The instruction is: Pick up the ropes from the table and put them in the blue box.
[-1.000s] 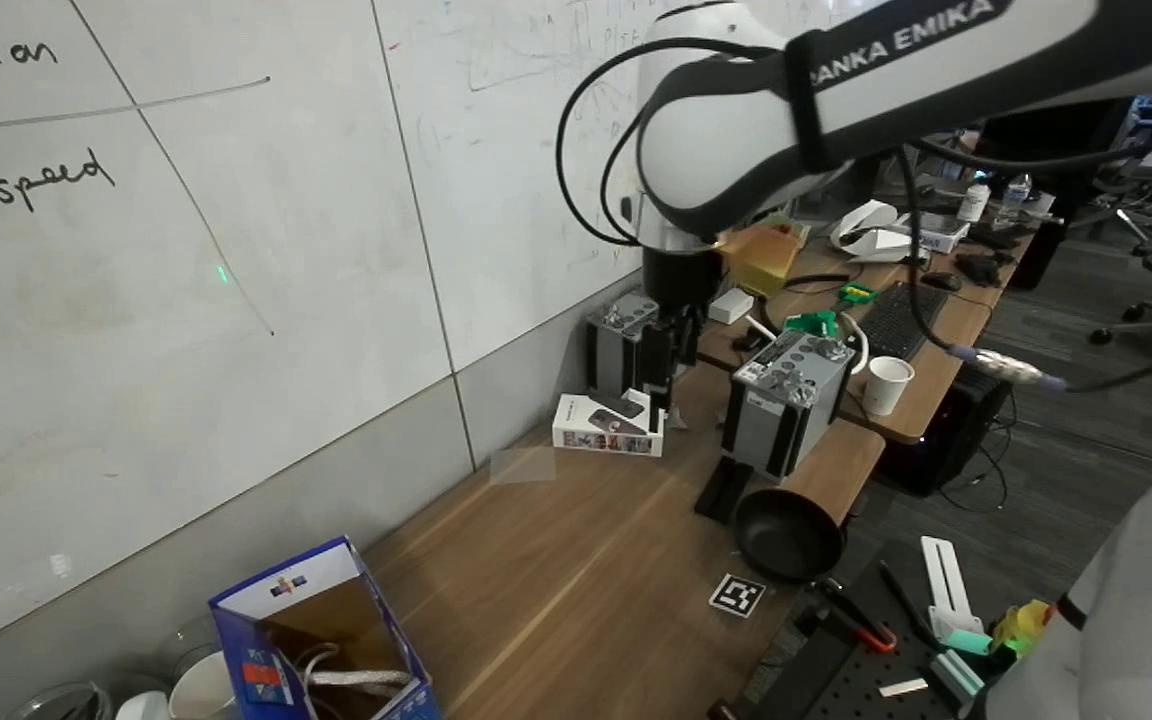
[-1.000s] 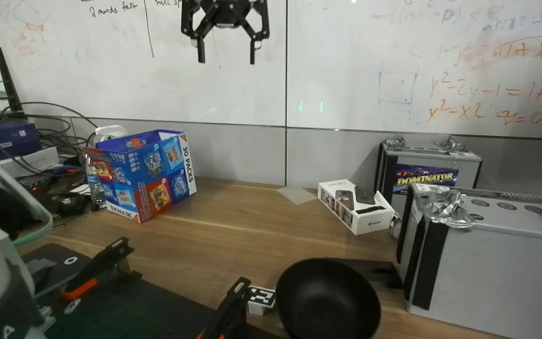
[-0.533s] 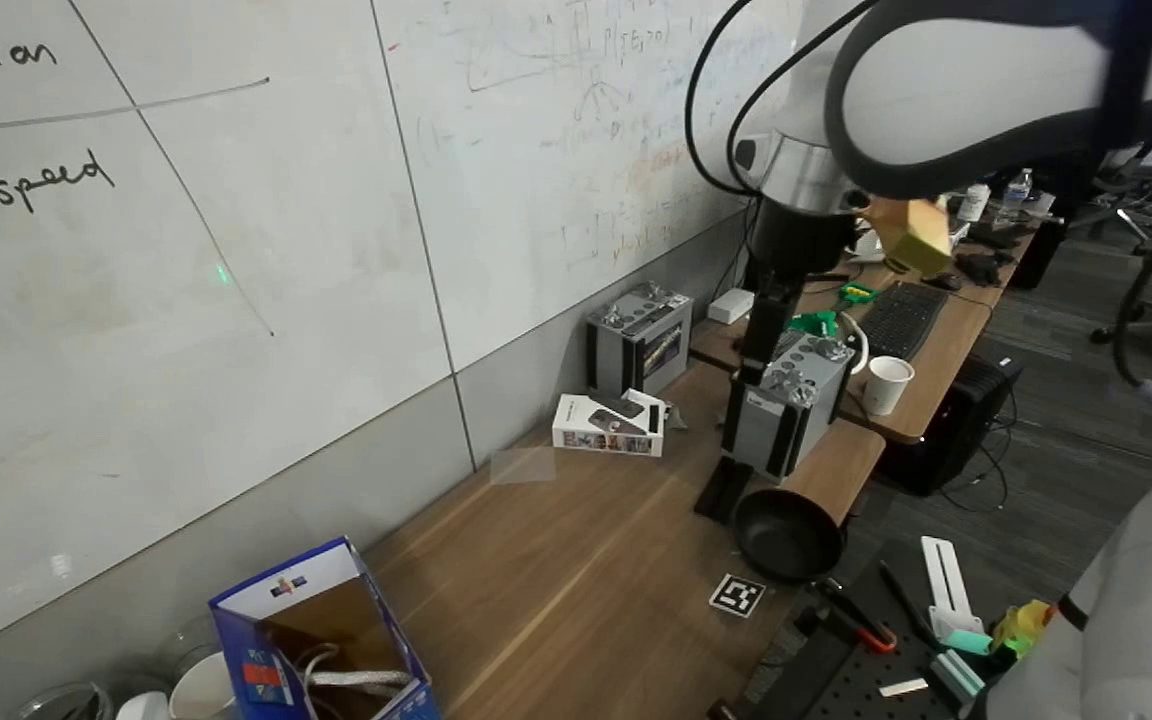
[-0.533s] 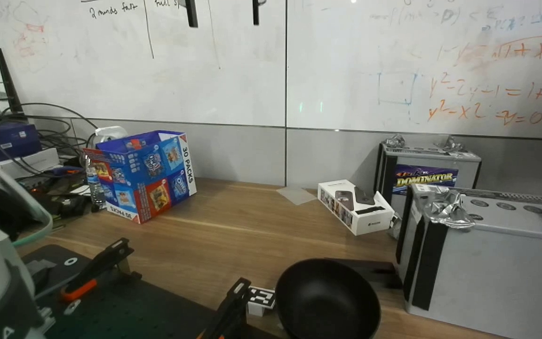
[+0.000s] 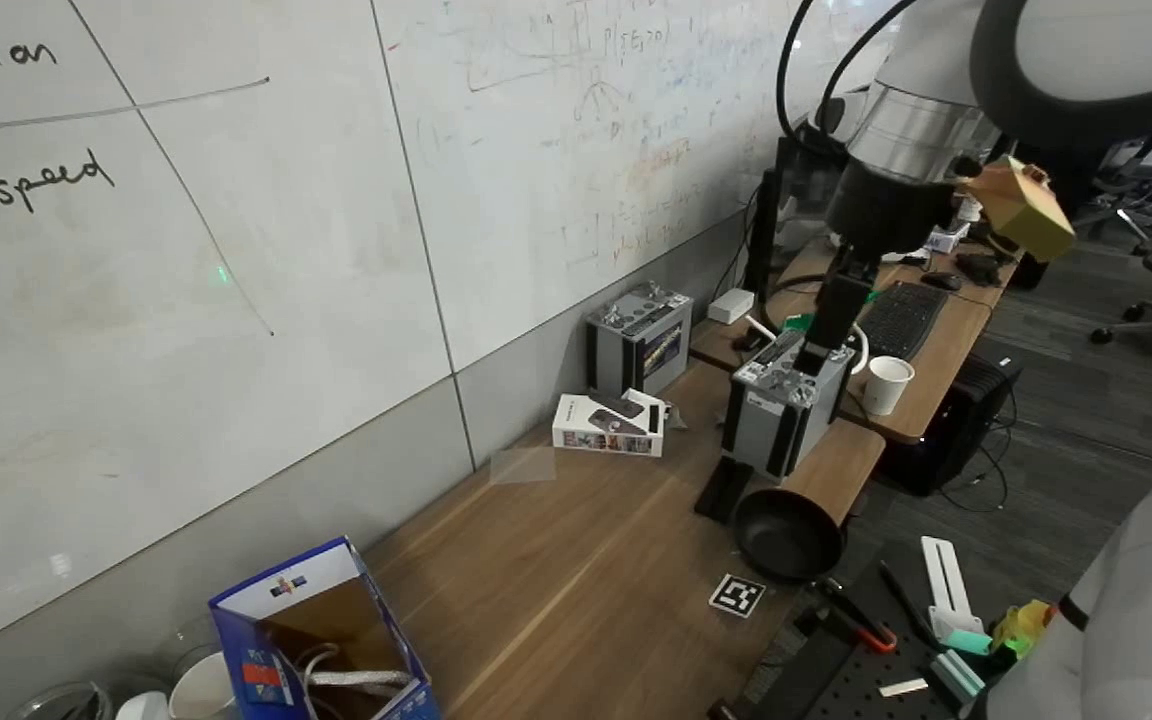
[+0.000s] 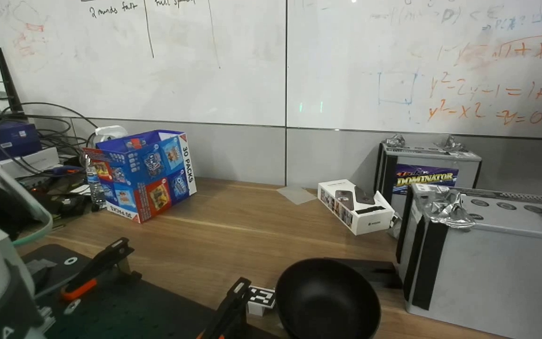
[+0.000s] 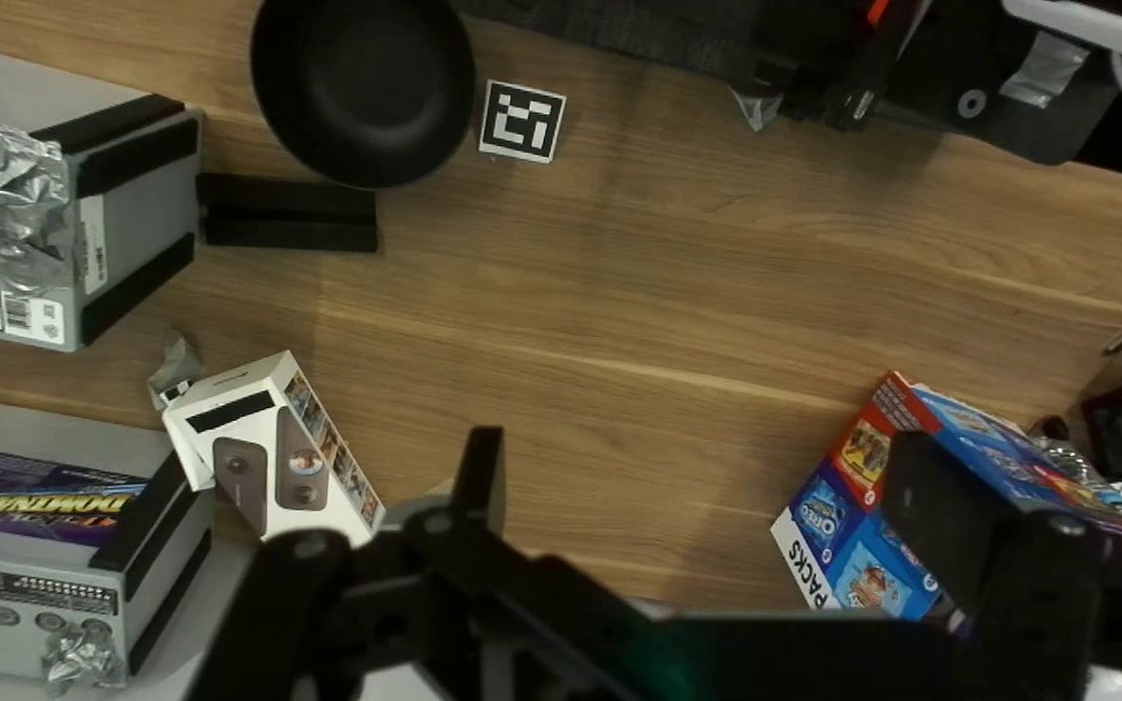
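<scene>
White looped ropes point(image 5: 361, 680): inside blue rectangular cardboard box point(image 6: 158, 174), partly hidden.
Black two-fingered gripper point(image 7: 697, 472): spread, well apart from box.

soft, even light leaves small glints on the whiteboard point(image 6: 252, 70) and faint shadows on the table point(image 7: 619, 292).

in an exterior view | blue box point(image 5: 334, 616): cut off | ropes point(image 5: 364, 679): part-hidden
</scene>
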### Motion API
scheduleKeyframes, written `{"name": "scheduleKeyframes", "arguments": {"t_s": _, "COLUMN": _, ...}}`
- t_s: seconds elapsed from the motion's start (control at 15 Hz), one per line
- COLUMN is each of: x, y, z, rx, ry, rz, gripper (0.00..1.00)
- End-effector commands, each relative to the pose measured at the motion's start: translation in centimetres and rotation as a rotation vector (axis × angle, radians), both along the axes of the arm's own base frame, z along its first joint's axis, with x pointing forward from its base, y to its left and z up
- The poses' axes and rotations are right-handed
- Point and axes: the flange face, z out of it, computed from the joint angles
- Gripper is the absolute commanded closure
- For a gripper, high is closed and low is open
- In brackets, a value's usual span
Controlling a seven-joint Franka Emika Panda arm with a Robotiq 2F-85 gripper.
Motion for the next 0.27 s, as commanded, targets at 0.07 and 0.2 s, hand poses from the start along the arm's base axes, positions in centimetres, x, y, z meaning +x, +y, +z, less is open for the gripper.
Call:
{"name": "scheduleKeyframes", "arguments": {"t_s": 0.07, "x": -0.31, "y": -0.18, "z": 0.09, "rx": 0.006, "ry": -0.004, "rz": -0.003, "gripper": 0.0}}
{"name": "scheduleKeyframes", "arguments": {"t_s": 0.2, "x": -0.39, "y": -0.2, "z": -0.03, "rx": 0.007, "ry": -0.004, "rz": -0.003, "gripper": 0.0}}
